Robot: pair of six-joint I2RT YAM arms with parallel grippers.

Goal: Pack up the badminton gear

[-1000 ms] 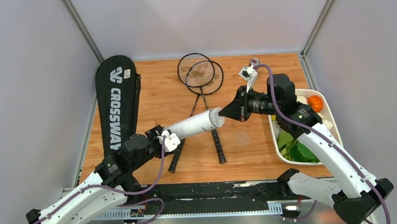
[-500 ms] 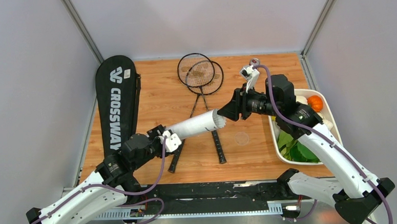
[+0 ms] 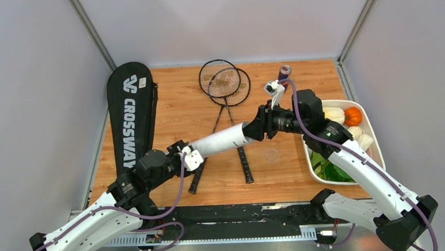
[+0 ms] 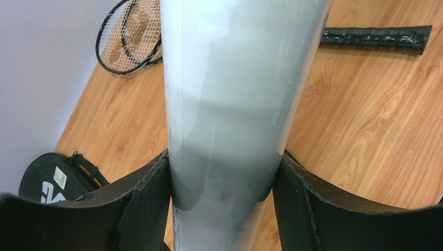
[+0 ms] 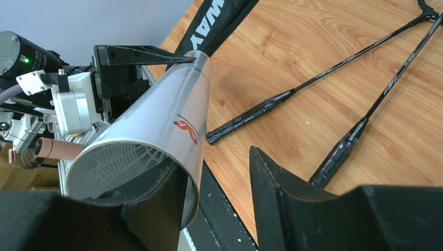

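My left gripper point(image 3: 186, 154) point(image 4: 222, 175) is shut on the white tube point(image 3: 218, 140) point(image 4: 230, 78) point(image 5: 156, 120) and holds it slanted above the table. My right gripper point(image 3: 254, 129) point(image 5: 217, 159) is open at the tube's mouth, with one finger inside the rim and the other outside. A white shuttlecock point(image 5: 117, 159) sits inside the mouth. Two black rackets point(image 3: 225, 85) point(image 5: 334, 68) lie crossed on the wood beneath. The black CROSSWAY bag point(image 3: 130, 110) lies flat at the left.
A red-and-blue can point(image 3: 284, 71) stands at the back behind my right wrist. The white tray point(image 3: 308, 155) of vegetables sits at the right edge. A clear round lid point(image 3: 271, 155) lies on the wood near the tray. Grey walls enclose the table.
My right gripper has opened at the tube's mouth. The shuttlecock feathers that stuck out of the mouth are now inside. The left arm and tube have held still.
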